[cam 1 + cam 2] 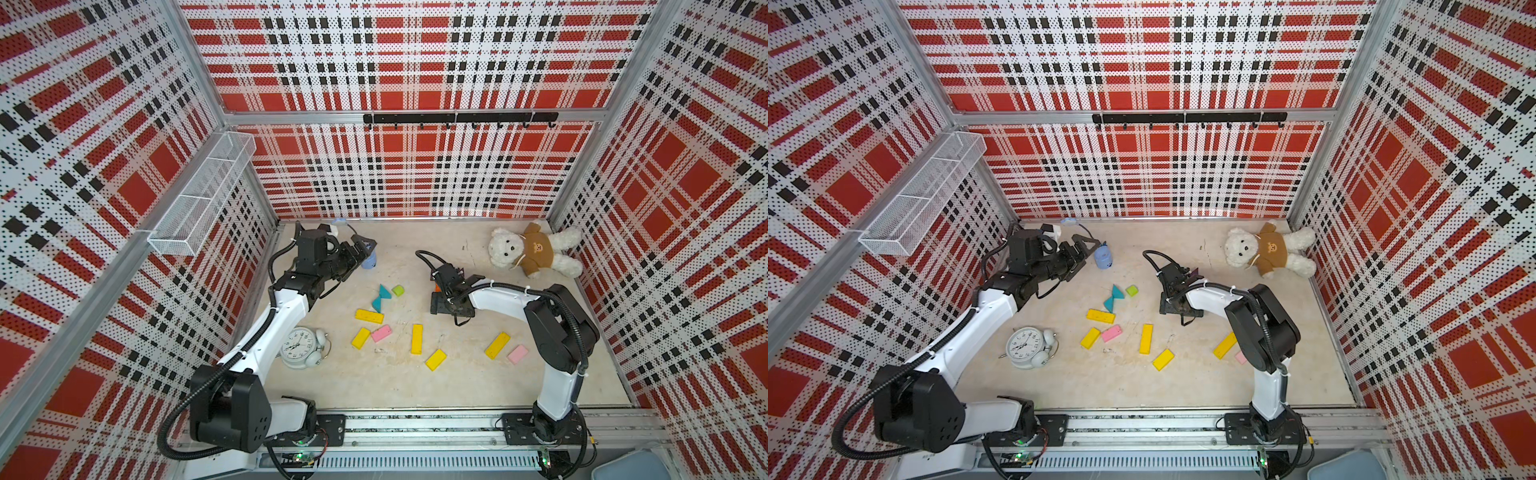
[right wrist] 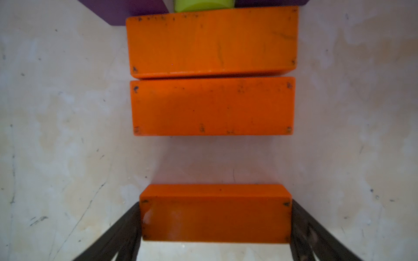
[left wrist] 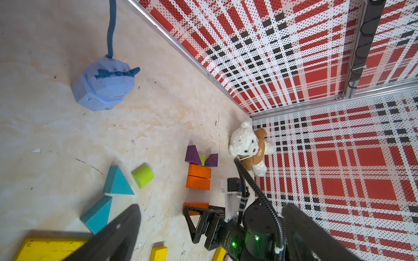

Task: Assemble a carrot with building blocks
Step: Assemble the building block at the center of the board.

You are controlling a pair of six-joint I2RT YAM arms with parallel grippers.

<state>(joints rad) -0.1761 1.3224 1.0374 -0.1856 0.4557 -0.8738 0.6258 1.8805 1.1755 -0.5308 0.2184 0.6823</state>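
The orange block [image 2: 214,214] looks matt and scuffed — the tabletop [image 2: 67,113] smooth, scratched, stained.

The mottled beige tabletop [image 1: 457,382] carries a plush bear [image 1: 534,249] at two o'clock, a white alarm clock [image 1: 301,347] at eight and a blue gadget [image 1: 369,261] at eleven. Yellow bars [image 1: 417,339] and pink bars [image 1: 381,333] lie scattered from five round to nine. Teal triangles [image 1: 384,293] and a lime-green stub [image 1: 398,290] sit near ten. Two orange bars [image 3: 199,177] touch near the centre.

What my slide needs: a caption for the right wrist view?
Right hand grips an orange block, a gap away from two adjacent orange blocks.
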